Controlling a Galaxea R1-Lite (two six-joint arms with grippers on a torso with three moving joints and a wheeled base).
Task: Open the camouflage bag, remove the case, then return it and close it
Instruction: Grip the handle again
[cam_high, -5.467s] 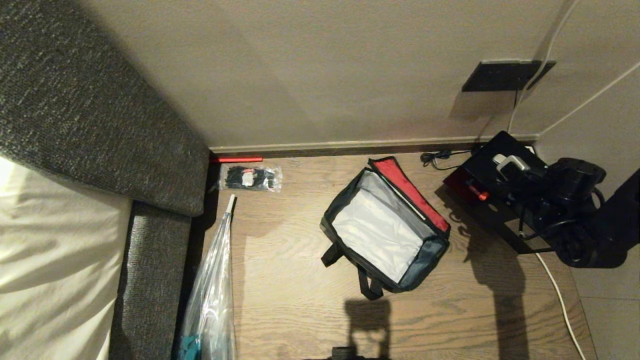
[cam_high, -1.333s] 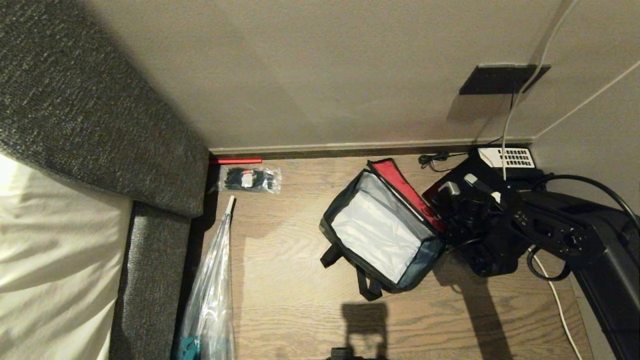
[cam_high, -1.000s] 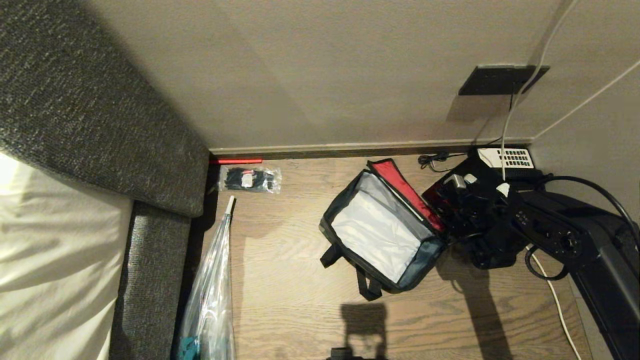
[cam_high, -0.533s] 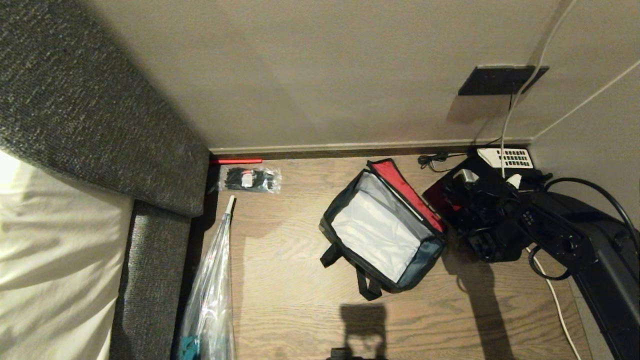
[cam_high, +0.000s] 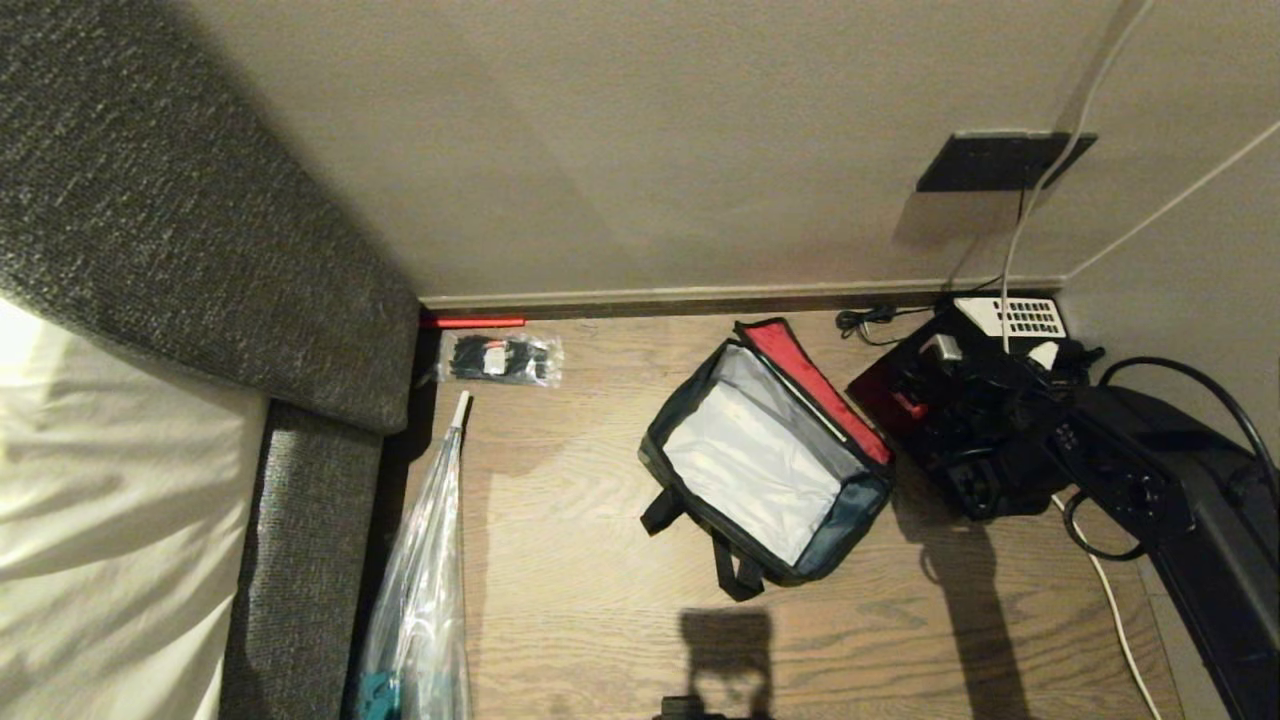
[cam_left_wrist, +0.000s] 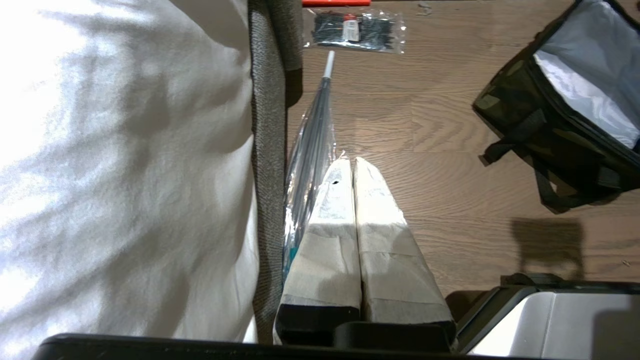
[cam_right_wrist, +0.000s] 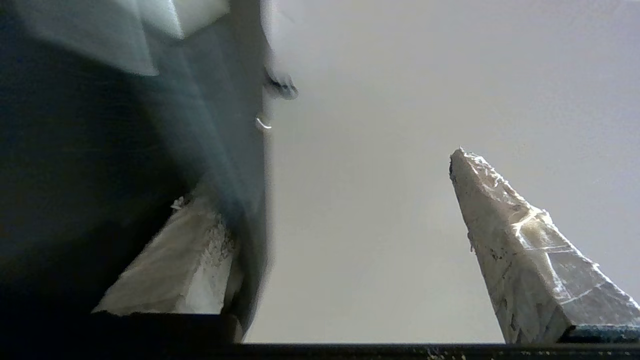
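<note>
**Operator:** What do the fingers have?

**Inspector:** Your right gripper (cam_high: 992, 355) stands with its fingers (cam_right_wrist: 520, 240) spread wide, bare wall between them. A dark slab, by my reading the case (cam_high: 885, 385), lies against one finger; no grip on it is evident.

**Operator:** And the bag?

**Inspector:** The camouflage bag (cam_high: 850, 520) stands open and empty, just beside the case on the robot's left. The case's long edge runs roughly parallel to the red lid (cam_high: 810, 372). Your right arm is the nearer. The left gripper (cam_left_wrist: 351, 165) is parked well apart, fingers pressed together, empty.
</note>
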